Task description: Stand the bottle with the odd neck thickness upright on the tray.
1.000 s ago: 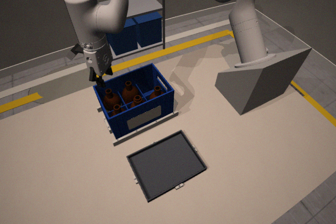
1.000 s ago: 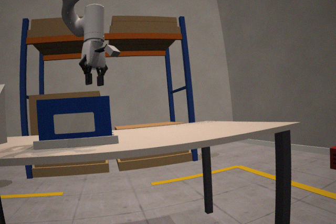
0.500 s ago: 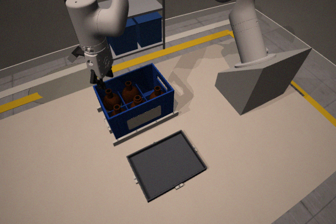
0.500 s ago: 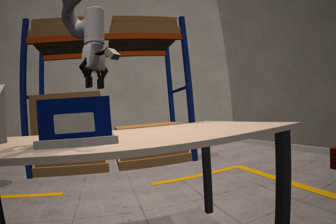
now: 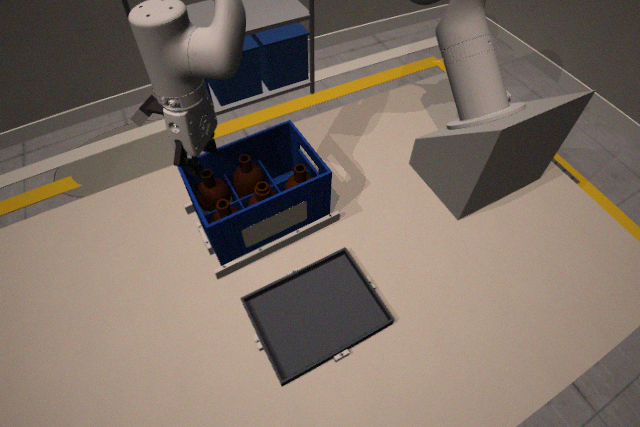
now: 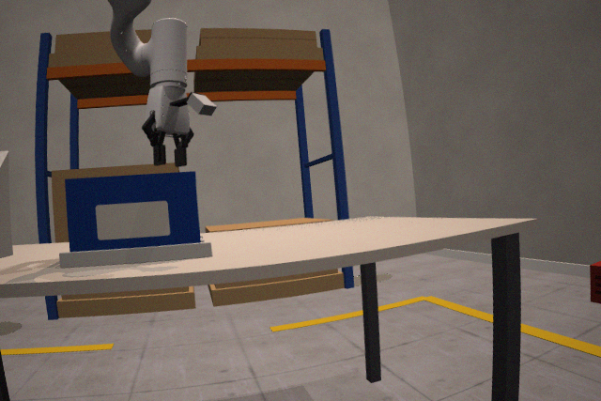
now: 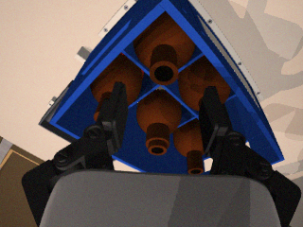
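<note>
The blue crate [image 5: 317, 193] [image 6: 130, 189] [image 7: 251, 124] holds five brown bottles, all upright. In the top view a back-left bottle [image 5: 211, 193], a back-middle bottle [image 5: 248, 177], a front-left bottle [image 5: 223, 209], a front-middle bottle [image 5: 261, 190] with a stepped collar, and a front-right bottle [image 5: 298, 180] show. The back-right compartment is empty. Neck widths are too close to tell. The grey tray [image 5: 317, 319] lies level and empty in front of the crate. My gripper [image 5: 194, 159] [image 6: 169, 161] [image 7: 164, 97] is open, empty, above the crate's back-left part.
Pale rails [image 5: 279, 246] flank the crate's base. Small stops [image 5: 341, 355] sit at the tray's edges. The arm's grey pedestal [image 5: 496, 164] stands right of the crate. Shelving [image 5: 258, 6] [image 6: 262, 65] stands beyond the table.
</note>
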Tool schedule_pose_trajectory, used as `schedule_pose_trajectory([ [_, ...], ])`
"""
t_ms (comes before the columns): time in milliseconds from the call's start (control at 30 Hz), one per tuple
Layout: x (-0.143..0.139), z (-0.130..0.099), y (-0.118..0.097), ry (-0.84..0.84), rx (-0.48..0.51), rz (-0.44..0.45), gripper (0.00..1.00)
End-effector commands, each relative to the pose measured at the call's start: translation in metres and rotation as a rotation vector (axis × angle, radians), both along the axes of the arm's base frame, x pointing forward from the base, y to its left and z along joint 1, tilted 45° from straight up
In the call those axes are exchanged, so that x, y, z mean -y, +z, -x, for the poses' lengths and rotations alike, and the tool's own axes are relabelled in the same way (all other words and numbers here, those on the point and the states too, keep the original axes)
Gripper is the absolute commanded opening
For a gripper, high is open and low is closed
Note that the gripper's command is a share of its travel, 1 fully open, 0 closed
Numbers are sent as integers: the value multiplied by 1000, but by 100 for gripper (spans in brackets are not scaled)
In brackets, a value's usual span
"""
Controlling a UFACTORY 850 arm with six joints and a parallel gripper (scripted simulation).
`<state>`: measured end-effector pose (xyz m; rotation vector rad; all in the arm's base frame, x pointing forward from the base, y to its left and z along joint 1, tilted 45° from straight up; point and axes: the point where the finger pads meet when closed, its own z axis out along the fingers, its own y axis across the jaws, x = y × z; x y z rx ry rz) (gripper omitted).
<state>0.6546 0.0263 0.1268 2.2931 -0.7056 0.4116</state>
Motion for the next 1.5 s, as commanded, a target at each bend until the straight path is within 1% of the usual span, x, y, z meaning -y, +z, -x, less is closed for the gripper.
schedule_pose_trajectory([
  [0, 2, -1, -2, 1, 2, 0, 65],
  [500, 8, -2, -8, 1, 2, 0, 65],
  [1467, 8, -3, -9, 1, 2, -1, 65],
])
